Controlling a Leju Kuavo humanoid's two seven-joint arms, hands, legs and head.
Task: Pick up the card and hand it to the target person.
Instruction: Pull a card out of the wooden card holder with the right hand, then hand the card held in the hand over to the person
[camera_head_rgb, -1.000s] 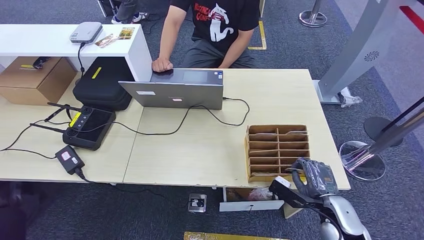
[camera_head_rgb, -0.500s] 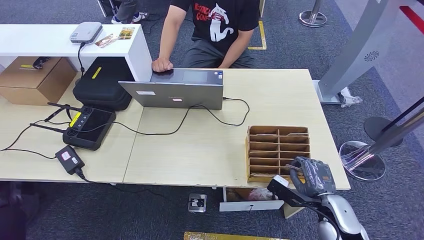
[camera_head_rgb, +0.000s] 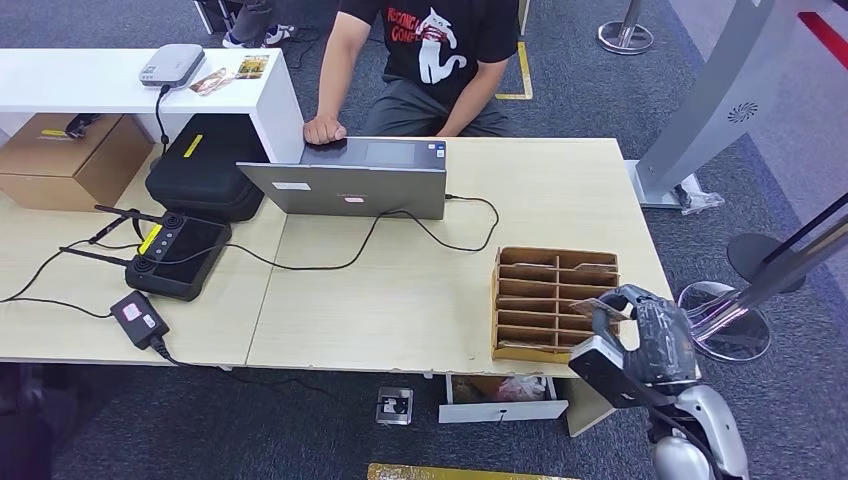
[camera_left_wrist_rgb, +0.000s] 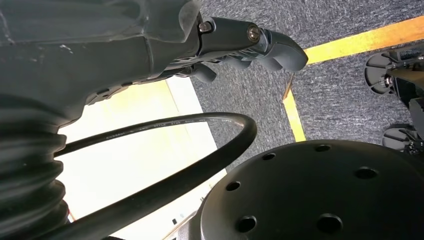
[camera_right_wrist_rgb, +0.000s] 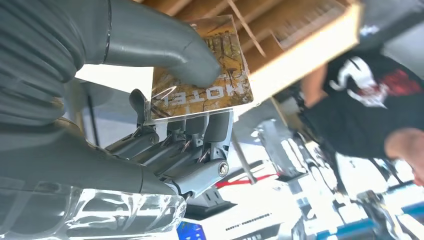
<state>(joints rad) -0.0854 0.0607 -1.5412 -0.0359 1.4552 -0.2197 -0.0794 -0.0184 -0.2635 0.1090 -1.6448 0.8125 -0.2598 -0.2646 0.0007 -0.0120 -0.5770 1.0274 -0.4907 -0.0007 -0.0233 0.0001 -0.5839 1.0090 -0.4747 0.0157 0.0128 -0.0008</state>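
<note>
The right hand pinches the hotel card between thumb and fingers, just above the near right corner of the wooden slotted organiser on the worktop. The pick-up looks done; the handover is the step ahead. Next calls for holding the card out toward the seated person. The left hand hangs by the floor, fingers open, holding nothing.

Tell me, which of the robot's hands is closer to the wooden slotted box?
The right. The right hand is at the wooden box, pinching a card. The left hand hangs over carpet, away from it.
</note>
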